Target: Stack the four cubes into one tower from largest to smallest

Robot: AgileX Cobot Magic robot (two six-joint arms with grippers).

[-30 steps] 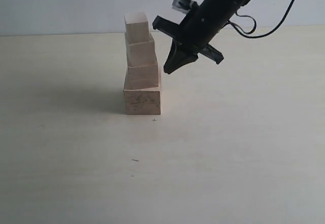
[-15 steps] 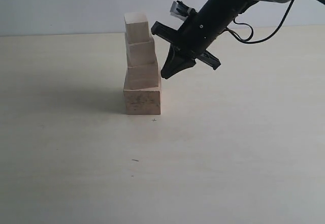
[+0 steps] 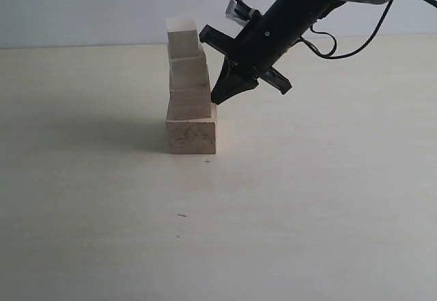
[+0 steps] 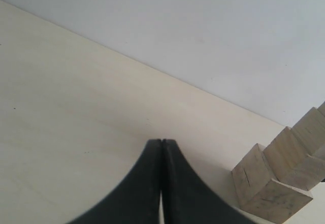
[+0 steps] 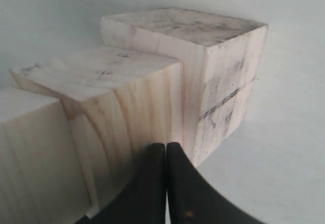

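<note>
The tower (image 3: 190, 89) of pale cubes stands on the table (image 3: 307, 198), largest at its base and smallest on top, while the right gripper (image 3: 216, 100), fingers pressed together and empty, points just beside its second-lowest cube (image 3: 190, 103), and the left gripper (image 4: 161, 144), likewise closed, sits away from the tower.

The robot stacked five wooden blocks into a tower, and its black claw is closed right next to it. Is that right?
Not quite. The tower has four blocks, not five; the exterior view shows them one on another, biggest at the bottom. The rest holds: the right gripper is shut, close beside the tower.
</note>
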